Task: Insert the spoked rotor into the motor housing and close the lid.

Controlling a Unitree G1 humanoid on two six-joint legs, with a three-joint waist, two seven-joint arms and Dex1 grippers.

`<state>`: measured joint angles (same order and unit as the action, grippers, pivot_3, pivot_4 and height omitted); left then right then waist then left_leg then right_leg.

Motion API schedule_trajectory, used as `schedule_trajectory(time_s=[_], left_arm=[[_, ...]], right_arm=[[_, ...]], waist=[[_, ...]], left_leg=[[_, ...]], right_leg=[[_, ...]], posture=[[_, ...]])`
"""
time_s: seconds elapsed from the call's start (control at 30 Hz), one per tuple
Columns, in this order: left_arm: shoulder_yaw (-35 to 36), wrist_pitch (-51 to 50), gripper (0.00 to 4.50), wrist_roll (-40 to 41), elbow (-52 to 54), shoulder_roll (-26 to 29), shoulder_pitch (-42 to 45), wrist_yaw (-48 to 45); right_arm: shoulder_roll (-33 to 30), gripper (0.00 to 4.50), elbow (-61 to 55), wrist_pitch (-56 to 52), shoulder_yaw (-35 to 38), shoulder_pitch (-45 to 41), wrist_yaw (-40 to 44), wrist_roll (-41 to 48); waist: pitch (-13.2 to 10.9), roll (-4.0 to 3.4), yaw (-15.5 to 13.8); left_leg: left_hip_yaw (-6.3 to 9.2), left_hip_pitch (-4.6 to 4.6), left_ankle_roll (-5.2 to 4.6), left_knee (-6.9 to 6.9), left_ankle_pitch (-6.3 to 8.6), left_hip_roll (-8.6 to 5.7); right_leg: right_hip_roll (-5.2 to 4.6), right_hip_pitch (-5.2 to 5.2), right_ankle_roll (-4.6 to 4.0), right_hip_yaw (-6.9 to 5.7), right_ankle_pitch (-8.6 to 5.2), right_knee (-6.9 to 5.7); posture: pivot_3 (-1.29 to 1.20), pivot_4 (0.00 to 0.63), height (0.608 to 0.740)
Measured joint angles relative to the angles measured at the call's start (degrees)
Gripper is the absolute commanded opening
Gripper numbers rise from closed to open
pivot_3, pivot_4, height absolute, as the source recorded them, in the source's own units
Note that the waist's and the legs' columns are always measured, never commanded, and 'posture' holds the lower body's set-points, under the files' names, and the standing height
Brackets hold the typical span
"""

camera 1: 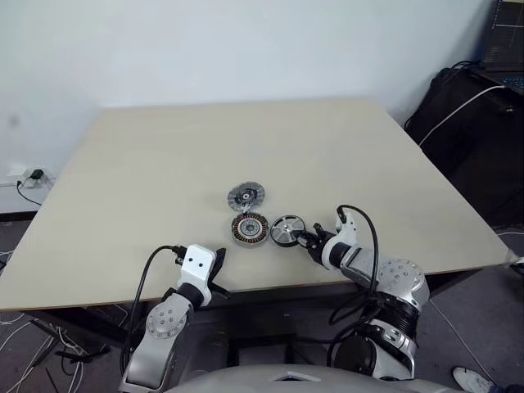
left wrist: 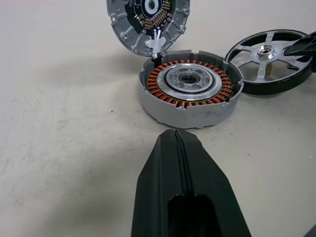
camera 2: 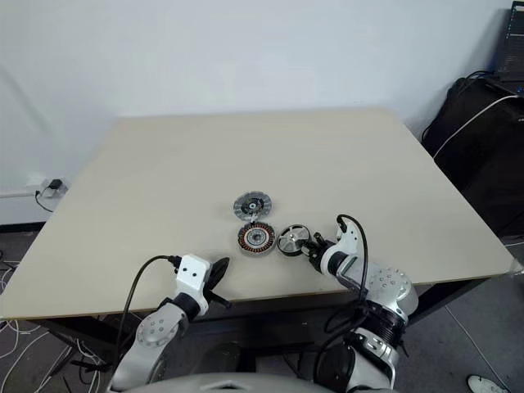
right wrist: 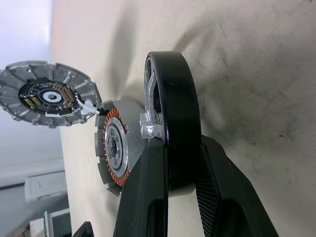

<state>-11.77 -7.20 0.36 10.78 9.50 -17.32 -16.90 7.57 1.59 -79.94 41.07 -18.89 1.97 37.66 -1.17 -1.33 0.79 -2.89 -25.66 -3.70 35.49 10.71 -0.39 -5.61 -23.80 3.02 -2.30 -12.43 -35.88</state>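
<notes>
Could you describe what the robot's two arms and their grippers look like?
Both arms have silver-grey rounded joint housings and white wrist blocks. A black cable loops from each wrist back along the arm. The left gripper and the right gripper each have two black fingers, broad and wedge-shaped, narrowing towards the tips.

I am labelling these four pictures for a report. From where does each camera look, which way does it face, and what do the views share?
Left eye and right eye: on the head, facing forward and down over the table; both arms show.
Left wrist: along the shut left gripper, toward the motor housing.
Right wrist: along the right gripper, closed on the spoked rotor rim.
Shared: every view shows housing, rotor and lid.
</notes>
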Motion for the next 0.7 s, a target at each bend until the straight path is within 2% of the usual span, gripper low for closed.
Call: schedule_trajectory(time_s=[0.37,0.7], left_arm=[[0.02,0.33,0.00,0.00,-1.28,-0.02,0.09,-0.35],[0.05,1.52,0.00,-0.11,-1.99,-0.13,0.02,-0.08]], right_arm=[[0.42,0.42,-4.49,3.72,-0.54,-0.13,-0.47,7.97],[0.93,0.42,-5.30,4.84,-10.30,-0.48,-0.33,10.93]], waist=[[-0.16,-0.14,0.01],[-0.19,-0.15,0.17]], left_leg=[[0.00,-0.02,0.00,-0.06,0.00,0.00],[-0.01,-0.02,0.00,-0.10,0.00,-0.01]], right_leg=[[-0.01,-0.04,0.00,0.01,-0.01,0.05],[-0.02,-0.06,-0.03,0.03,-0.02,0.07]], posture=[[0.00,0.000,0.740],[0.00,0.000,0.740]])
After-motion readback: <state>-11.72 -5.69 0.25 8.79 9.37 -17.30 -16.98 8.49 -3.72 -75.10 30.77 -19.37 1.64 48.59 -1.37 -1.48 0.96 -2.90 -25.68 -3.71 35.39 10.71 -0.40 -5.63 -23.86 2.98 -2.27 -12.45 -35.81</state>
